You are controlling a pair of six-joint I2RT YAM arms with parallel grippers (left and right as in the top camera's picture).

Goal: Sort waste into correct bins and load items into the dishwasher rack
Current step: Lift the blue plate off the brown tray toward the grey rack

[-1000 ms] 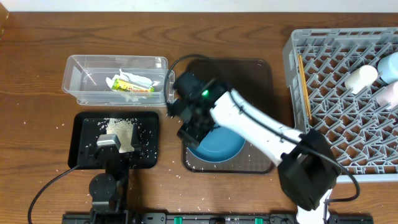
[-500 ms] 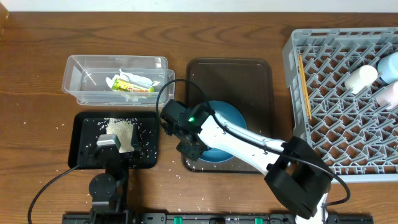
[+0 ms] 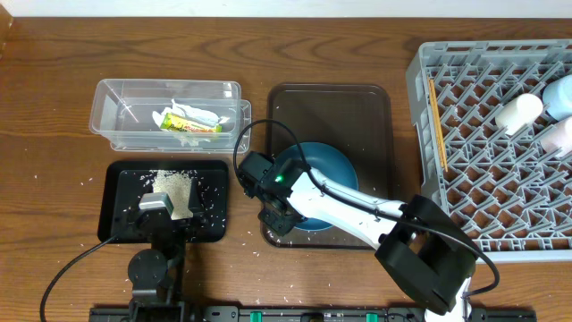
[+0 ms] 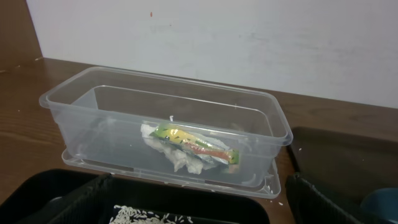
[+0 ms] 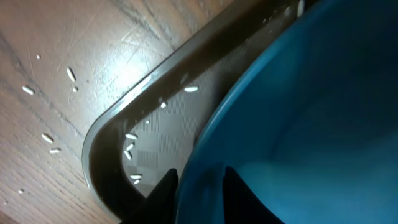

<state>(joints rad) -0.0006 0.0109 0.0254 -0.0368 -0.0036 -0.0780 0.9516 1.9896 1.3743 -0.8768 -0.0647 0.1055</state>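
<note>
The rack (image 3: 465, 152), well off beyond the bowl (image 3: 329, 174) from the right fingers (image 5: 163, 190), is where this lift should end. Chopsticks (image 3: 437, 125) lie along its nearer edge and cups (image 3: 518, 112) stand farther in, so aim between them. The brown tray (image 3: 331, 112) lies under the fingers, and its raised lip just outside them could snag a low drag, so rise straight up first. The bowl sits on it, rim clamped between the fingers, one inside and one outside. Such a hold probably lets it swing, so carry it slowly and level. On the fingers' other side are the container (image 3: 116, 116) holding the wrapper (image 3: 188, 120) and the black tray (image 3: 121, 224) of rice (image 3: 174, 188), below the left fingers (image 4: 329, 202), which are spread wide. Stray grains (image 5: 50, 137) dot the tabletop (image 3: 54, 107).
</note>
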